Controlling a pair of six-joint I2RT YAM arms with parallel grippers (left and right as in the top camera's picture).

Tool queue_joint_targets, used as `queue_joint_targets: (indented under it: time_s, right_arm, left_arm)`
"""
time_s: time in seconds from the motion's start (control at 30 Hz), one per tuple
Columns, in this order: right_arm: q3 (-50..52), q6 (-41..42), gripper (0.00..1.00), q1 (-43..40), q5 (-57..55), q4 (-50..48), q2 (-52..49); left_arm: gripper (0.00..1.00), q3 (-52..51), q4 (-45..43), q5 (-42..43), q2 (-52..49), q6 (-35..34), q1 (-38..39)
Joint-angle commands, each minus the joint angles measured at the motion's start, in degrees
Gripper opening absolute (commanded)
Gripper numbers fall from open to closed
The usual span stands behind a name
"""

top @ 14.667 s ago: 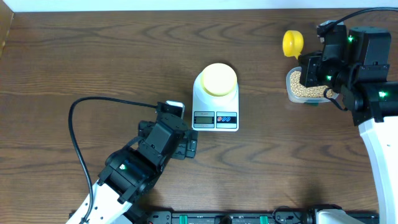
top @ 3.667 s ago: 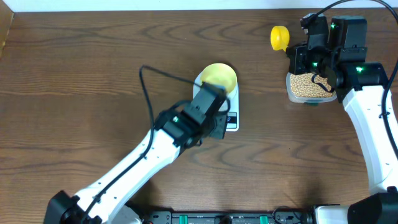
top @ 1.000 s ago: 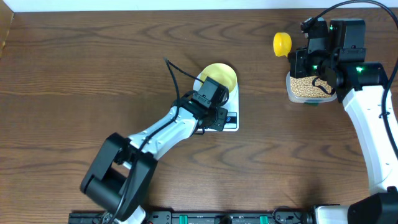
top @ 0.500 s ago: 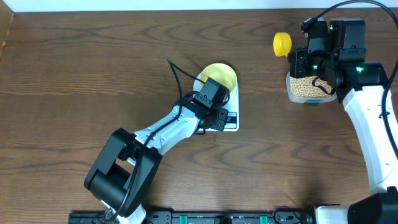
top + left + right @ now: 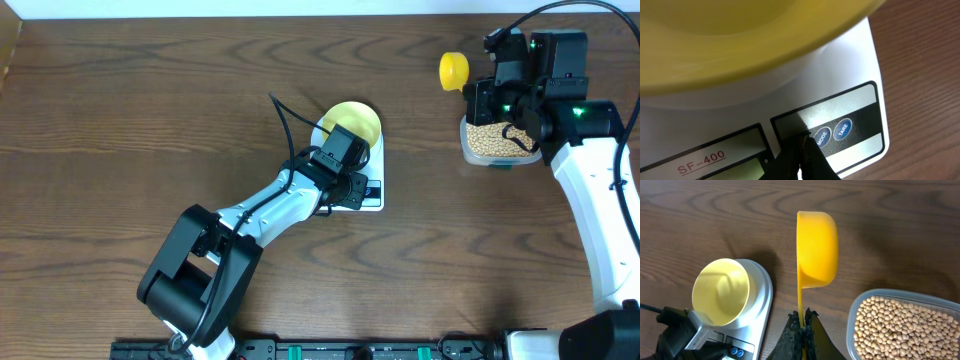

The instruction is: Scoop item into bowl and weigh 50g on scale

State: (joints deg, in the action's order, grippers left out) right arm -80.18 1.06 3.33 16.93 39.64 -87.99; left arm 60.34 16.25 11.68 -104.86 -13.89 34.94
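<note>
The white scale [image 5: 376,166] stands mid-table with the pale yellow bowl [image 5: 352,120] on it; the bowl [image 5: 720,291] looks empty. My left gripper [image 5: 351,191] is shut, and its tip [image 5: 802,140] rests on the scale's [image 5: 860,65] front panel just left of the MODE button [image 5: 821,135]. At the far right my right gripper [image 5: 802,316] is shut on the handle of a bright yellow scoop [image 5: 817,250]. The scoop [image 5: 453,69] hangs over the table left of the clear tub [image 5: 468,150] of tan beans [image 5: 905,327].
My left arm [image 5: 255,215] stretches diagonally from the table's front left to the scale, its black cable [image 5: 283,125] looping above it. The right arm [image 5: 600,220] runs down the right side. The table's far edge [image 5: 300,18] meets a white wall.
Since the earliest frame my left gripper has come down and to the right to the scale's panel. Over the last second neither gripper has visibly moved.
</note>
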Motion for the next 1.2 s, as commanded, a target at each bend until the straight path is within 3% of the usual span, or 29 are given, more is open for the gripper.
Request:
queue_joint_targets:
  time_s: [0.0, 0.3, 1.03, 1.17]
  right_arm:
    - [-0.22, 0.61, 0.01, 0.09, -0.07, 0.02, 0.33]
    - [-0.22, 0.61, 0.01, 0.09, -0.07, 0.02, 0.33]
    - [-0.22, 0.61, 0.01, 0.09, -0.07, 0.76, 0.33]
    - [-0.22, 0.61, 0.01, 0.09, -0.07, 0.81, 0.33]
  left_arm:
    - [0.07, -0.79, 0.59, -1.49, -2.62, -0.31, -0.13]
    - [0.07, -0.90, 1.57, -6.45, -2.64, -0.31, -0.13]
    - [0.07, -0.90, 2.36, -6.49, -7.45, -1.22, -0.13]
    - [0.08, -0.90, 4.37, -10.73, -7.89, -1.44, -0.13]
